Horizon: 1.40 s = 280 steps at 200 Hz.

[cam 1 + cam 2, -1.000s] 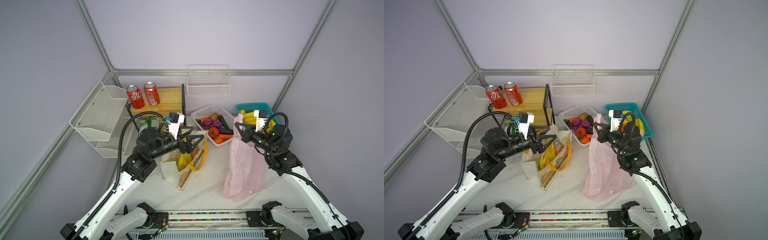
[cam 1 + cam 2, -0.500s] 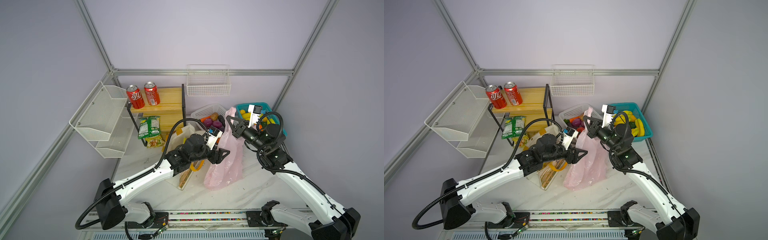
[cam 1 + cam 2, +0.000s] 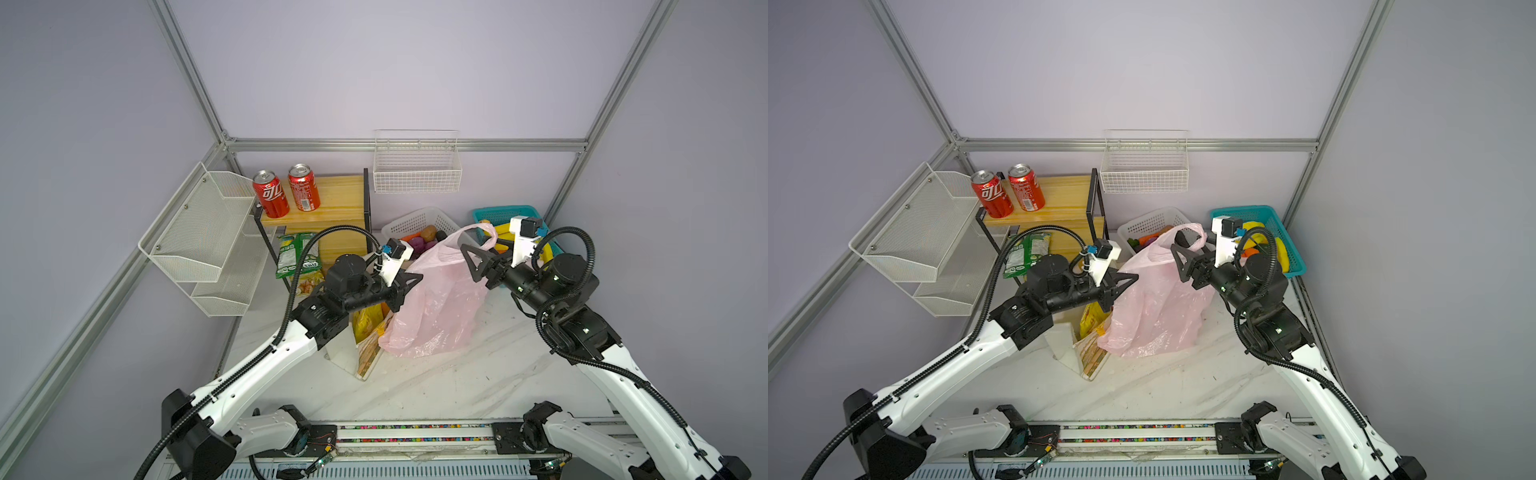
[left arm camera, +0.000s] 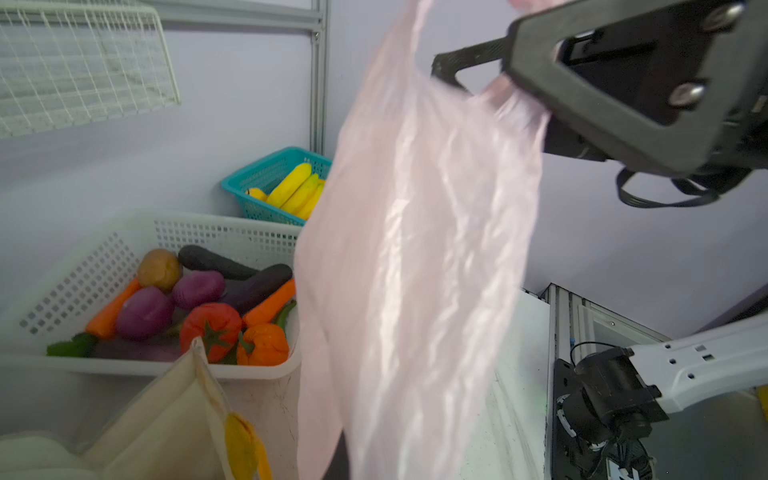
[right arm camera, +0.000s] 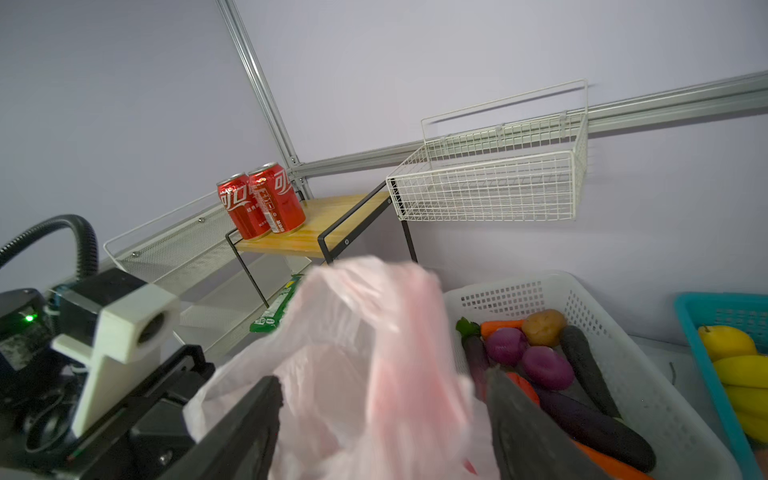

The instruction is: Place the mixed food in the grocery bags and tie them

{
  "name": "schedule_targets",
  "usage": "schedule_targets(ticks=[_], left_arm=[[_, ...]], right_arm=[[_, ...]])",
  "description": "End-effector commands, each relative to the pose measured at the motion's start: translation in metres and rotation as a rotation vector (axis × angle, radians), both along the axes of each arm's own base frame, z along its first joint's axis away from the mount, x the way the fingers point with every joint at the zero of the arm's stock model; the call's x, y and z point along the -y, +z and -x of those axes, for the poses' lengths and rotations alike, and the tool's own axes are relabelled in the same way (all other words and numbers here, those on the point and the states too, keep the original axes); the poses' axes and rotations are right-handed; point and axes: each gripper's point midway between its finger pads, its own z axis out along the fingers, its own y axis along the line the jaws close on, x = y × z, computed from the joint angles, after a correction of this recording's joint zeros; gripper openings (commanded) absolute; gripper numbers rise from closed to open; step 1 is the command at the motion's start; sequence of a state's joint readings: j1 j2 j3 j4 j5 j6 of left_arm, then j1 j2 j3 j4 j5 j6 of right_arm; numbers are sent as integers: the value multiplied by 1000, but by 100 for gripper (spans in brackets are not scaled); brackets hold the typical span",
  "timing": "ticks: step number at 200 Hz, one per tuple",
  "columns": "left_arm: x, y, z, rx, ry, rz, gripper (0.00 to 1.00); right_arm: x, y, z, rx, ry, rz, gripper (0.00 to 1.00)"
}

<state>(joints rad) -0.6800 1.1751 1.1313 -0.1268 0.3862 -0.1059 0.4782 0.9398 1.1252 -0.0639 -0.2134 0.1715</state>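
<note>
The pink plastic grocery bag hangs above the table at centre in both top views, with its handle loop raised. My left gripper is shut on the bag's left top edge; in the left wrist view the bag hides the jaws. My right gripper is open at the bag's right top, and pink film lies loose between its spread fingers. The cream tote sits left of the pink bag, partly under my left arm. A yellow crisp packet shows inside it. Other mixed food is mostly hidden.
A white basket of vegetables and a teal basket of bananas stand behind the bags. Two red cola cans sit on a wooden shelf, with a green crisp packet below. A wire basket hangs on the back wall, and a mesh rack stands at the left.
My left arm swung from the tote across to the pink bag and shut on its edge. The right gripper, earlier shut on the bag's handle, opened. The bag shifted left.
</note>
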Motion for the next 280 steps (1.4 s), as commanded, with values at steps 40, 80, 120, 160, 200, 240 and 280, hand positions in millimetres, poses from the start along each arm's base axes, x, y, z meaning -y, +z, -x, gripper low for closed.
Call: schedule_targets(ticks=[40, 80, 120, 160, 200, 240, 280], left_arm=[[-4, 2, 10, 66, -211, 9, 0], [-7, 1, -16, 15, -125, 30, 0], [-7, 10, -31, -58, -152, 95, 0], [-13, 15, -25, -58, -206, 111, 0], [-23, 17, -22, -72, -213, 128, 0], [-21, 17, -15, -69, -270, 132, 0], [-16, 15, -11, -84, -339, 137, 0]], right_arm=[[7, -3, -2, 106, 145, 197, 81], [-22, 23, 69, 289, 503, 146, 95], [-2, 32, 74, 337, 348, 128, 97], [41, 2, -20, 84, 9, 82, 92], [57, -38, -73, -20, -48, 119, 90], [3, -76, -56, -13, 378, 220, 86], [-18, -101, -70, -51, 439, 271, 80]])
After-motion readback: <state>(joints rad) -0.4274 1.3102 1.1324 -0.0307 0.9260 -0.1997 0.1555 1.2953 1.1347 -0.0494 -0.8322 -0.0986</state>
